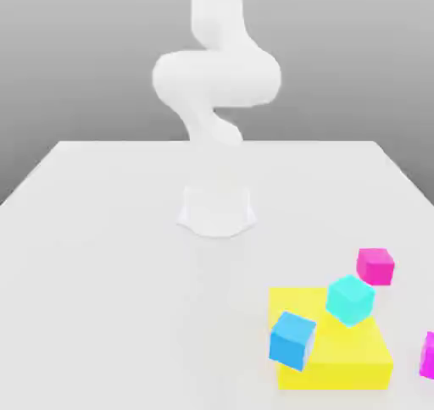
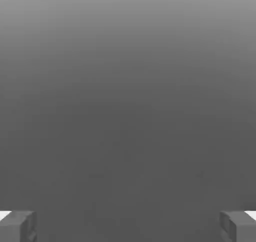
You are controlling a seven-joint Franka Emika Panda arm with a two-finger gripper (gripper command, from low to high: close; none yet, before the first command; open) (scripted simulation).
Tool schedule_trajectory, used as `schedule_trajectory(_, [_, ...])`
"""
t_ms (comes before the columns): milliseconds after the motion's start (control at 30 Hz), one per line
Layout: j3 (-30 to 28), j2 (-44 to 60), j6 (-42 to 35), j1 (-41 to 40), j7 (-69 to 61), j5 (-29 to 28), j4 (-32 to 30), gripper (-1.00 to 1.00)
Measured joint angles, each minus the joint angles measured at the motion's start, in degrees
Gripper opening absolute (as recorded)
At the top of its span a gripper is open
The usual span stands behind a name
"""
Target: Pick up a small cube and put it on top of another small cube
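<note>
White tabletop (image 1: 110,256) under a plain grey backdrop: you see the white arm (image 1: 216,78) rising from its round base at the table's middle. Toward the exterior view's right, near the front edge, lies a flat yellow block (image 1: 339,362). A blue cube (image 1: 292,340) leans at its left edge, and a cyan cube (image 1: 350,299) sits tilted on its far side. A magenta cube (image 1: 375,266) rests just beyond it, and a second magenta cube (image 1: 428,355) is at the frame's edge. In the hand view, your gripper (image 2: 128,226) stands spread wide, its two grey fingertips (image 2: 17,226) far apart with nothing between them.
</note>
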Motion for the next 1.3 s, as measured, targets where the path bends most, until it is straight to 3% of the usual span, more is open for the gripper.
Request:
schedule_trajectory(467, [11.52, 28.9, 19.42, 23.67, -23.73, 2.24, -18.61, 0.0])
schedule_trajectory(667, [17.37, 41.25, 27.6, 33.14, -29.8, -1.76, -26.11, 0.0])
schedule_trajectory(767, [14.29, 47.68, 32.31, 34.73, -26.04, -8.49, -26.09, 0.0])
schedule_trajectory(900, [5.2, 55.91, 38.83, 42.07, -21.19, -15.12, -24.55, 0.0])
schedule_trajectory(933, [3.71, 57.21, 39.93, 43.4, -20.66, -15.79, -24.3, -1.0])
schedule_trajectory(1167, [3.57, 57.17, 39.85, 43.52, -20.43, -16.04, -24.31, -1.0])
schedule_trajectory(1300, [9.63, 50.17, 34.35, 38.99, -25.26, -9.71, -25.79, -1.0])
